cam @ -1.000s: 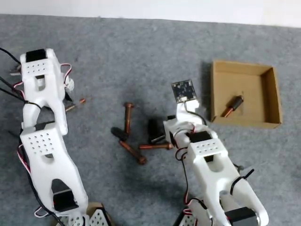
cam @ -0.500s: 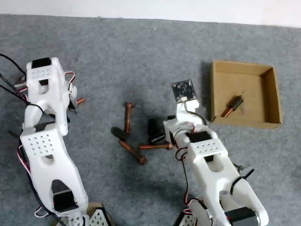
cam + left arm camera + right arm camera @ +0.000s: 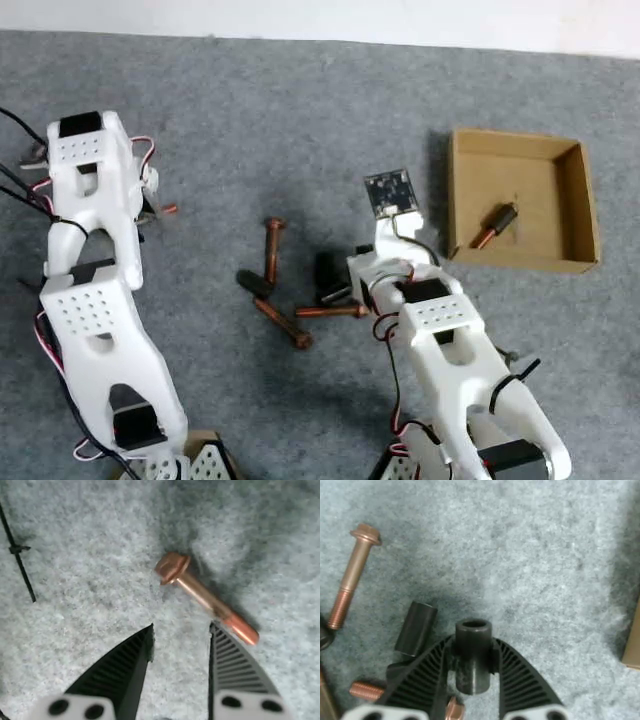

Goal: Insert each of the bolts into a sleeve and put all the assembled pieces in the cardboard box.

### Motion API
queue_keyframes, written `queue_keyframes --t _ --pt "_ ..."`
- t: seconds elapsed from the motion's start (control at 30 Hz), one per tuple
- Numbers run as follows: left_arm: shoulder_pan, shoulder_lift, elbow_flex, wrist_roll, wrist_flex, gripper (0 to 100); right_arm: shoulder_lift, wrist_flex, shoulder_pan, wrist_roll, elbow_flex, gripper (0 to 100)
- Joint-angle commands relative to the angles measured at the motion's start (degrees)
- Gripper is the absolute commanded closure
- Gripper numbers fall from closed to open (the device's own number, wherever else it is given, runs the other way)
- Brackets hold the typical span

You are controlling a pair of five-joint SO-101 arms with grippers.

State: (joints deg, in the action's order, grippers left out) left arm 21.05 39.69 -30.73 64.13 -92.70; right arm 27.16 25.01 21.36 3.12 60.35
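Observation:
In the left wrist view my left gripper [image 3: 180, 630] stands open over the grey carpet, a copper bolt [image 3: 205, 597] lying just beyond its fingertips, threaded end near one finger. From above, only that bolt's tip [image 3: 168, 209] pokes out beside the left arm. My right gripper [image 3: 472, 645] is shut on an upright black sleeve [image 3: 472, 655], seen from above at the table's middle [image 3: 328, 272]. A second sleeve [image 3: 415, 629] lies beside it. Three loose bolts [image 3: 272, 250] [image 3: 280, 322] [image 3: 330, 311] lie nearby. The cardboard box [image 3: 460, 195] holds one assembled piece [image 3: 495, 225].
Another black sleeve [image 3: 255, 283] lies among the loose bolts. A black cable [image 3: 17, 550] with a tie runs over the carpet near the left gripper. The box's edge [image 3: 632, 640] shows at the side of the right wrist view. Open carpet lies between the arms and the far wall.
The left arm's wrist came down slightly, covering more of its bolt. The right arm and its sleeve have not moved.

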Motion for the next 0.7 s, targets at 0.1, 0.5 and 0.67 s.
queue_keyframes --t 0.1,0.5,0.67 --pt "0.31 -4.79 -3.38 0.44 -0.88 82 1.63 -1.80 0.13 0.62 -0.57 99.1" --pt "0.22 -4.18 -4.09 0.44 3.25 82 1.63 -1.80 0.13 0.62 -0.57 99.1" --pt "0.31 -2.42 -3.56 3.60 4.75 82 1.63 -1.80 0.13 0.62 -0.57 99.1"
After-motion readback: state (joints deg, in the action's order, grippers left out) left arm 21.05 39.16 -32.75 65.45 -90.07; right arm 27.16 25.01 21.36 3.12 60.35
